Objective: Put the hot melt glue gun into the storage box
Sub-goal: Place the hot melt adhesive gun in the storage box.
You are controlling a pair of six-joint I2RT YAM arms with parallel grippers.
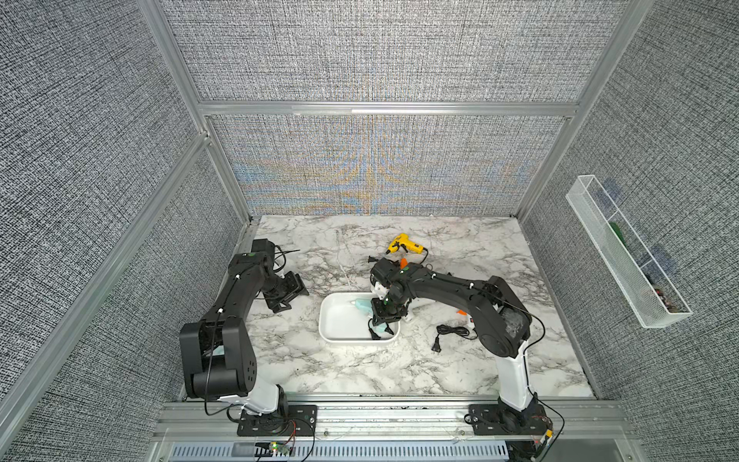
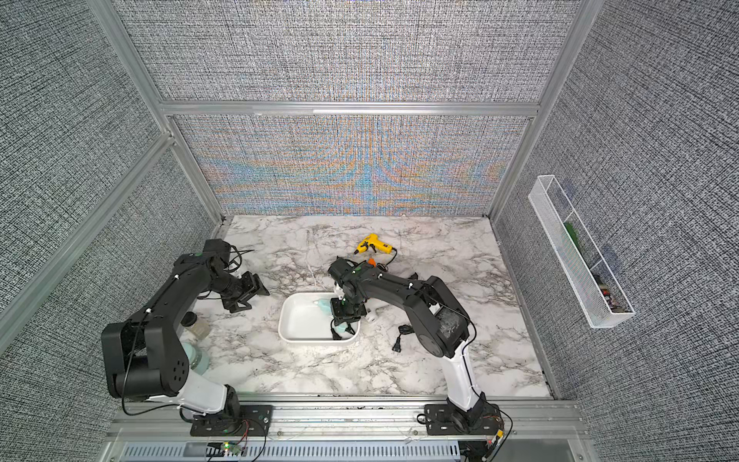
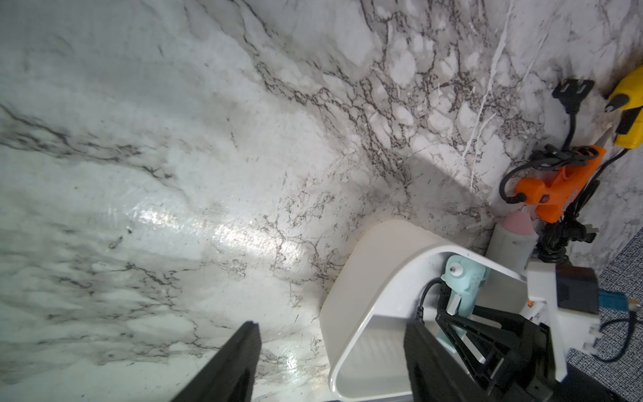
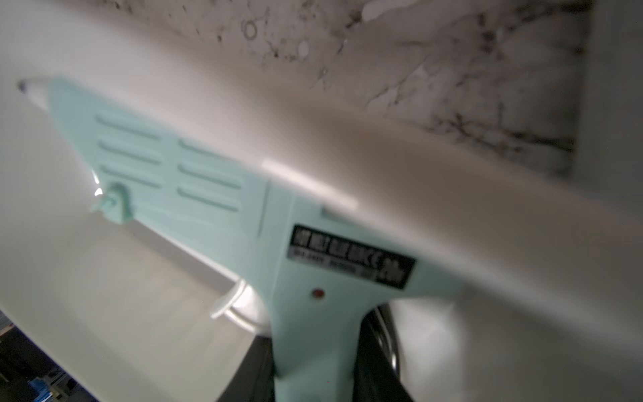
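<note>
The white storage box [image 1: 340,338] [image 2: 300,338] sits mid-table. Inside it, along its right side, is a mint-green hot melt glue gun [image 1: 361,306] [image 2: 324,307] [image 3: 464,278] [image 4: 208,195]. My right gripper [image 1: 383,320] [image 2: 346,318] [image 4: 313,365] reaches down into the box and is shut on the gun's handle. The barrel runs beside the box wall [image 4: 382,146], and the gun's black plug [image 1: 374,334] lies in the box. Left of the box, my left gripper [image 1: 288,294] [image 2: 247,295] [image 3: 332,327] hangs open and holds nothing.
Behind the box lie a yellow glue gun [image 1: 403,243] [image 3: 628,104], an orange one [image 3: 556,188] and a white one with a pink nozzle [image 3: 511,236]. A black cord with plug [image 1: 448,334] lies to the box's right. A wire-mesh tray [image 1: 628,248] hangs on the right wall.
</note>
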